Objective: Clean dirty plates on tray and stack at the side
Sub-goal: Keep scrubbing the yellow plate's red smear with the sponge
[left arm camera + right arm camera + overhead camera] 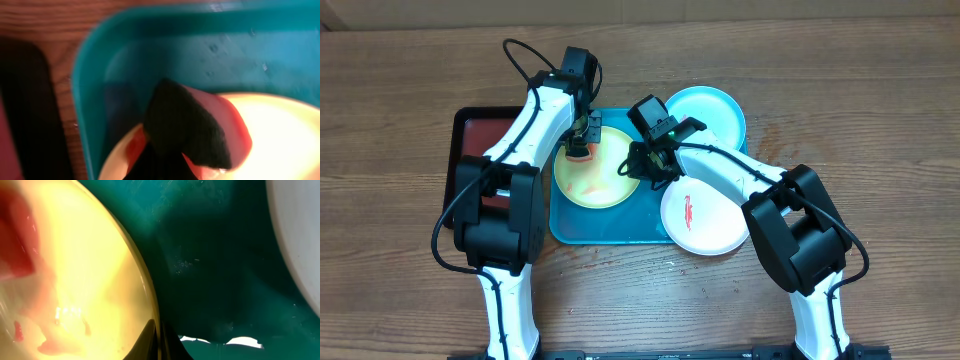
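Tray (610, 228): yellow-green plate (598, 182), sponge (582, 151) on it; white plate (705, 215) overhanging.

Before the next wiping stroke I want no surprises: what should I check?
1. Right gripper shut on yellow-green plate rim: ok.
2. Left gripper holds sponge at that plate's edge: ok.
3. Yellow-green plate clean: not ok, red smears.
4. White plate clean: not ok, red smear.
5. Light blue plate clean: cannot tell, partly hidden.
6. All three stacked at the side: not ok.
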